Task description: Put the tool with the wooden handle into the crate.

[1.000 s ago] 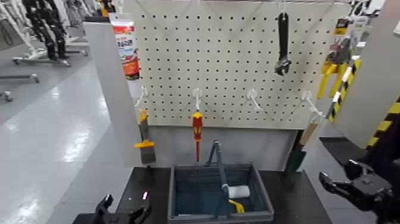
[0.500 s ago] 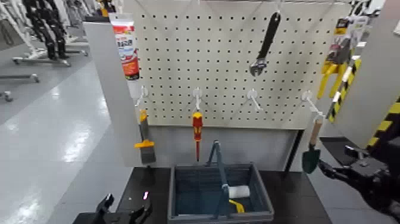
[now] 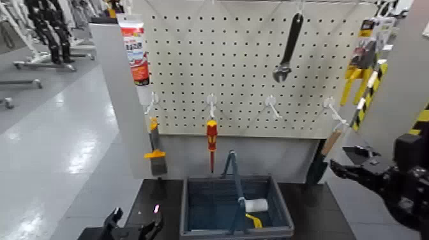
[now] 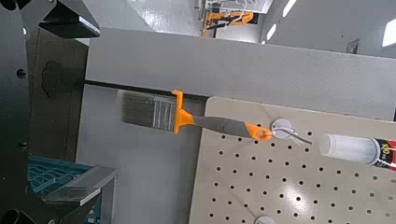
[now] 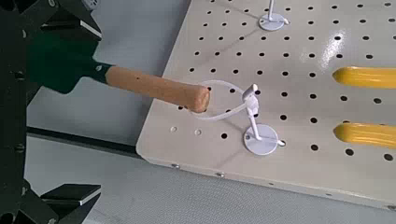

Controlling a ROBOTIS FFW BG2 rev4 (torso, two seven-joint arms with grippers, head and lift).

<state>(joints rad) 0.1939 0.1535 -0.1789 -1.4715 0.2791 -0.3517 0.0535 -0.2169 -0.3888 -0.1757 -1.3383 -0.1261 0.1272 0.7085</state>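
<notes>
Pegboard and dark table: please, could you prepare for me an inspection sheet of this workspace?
Surface: dark table, crate standing on it.
Job's things: trowel hangs tilted by its loop from a hook, outside the crate.
Clutter: brush, screwdriver, wrench and tube hang; a white and a yellow item lie in the crate.
Pincers: left pincer open, left of the crate; right pincer open, by the trowel's blade, not gripping.
Cables: none clearly made out.
Surroundings: pegboard ahead; grey floor; yellow-black striped edging at right.
</notes>
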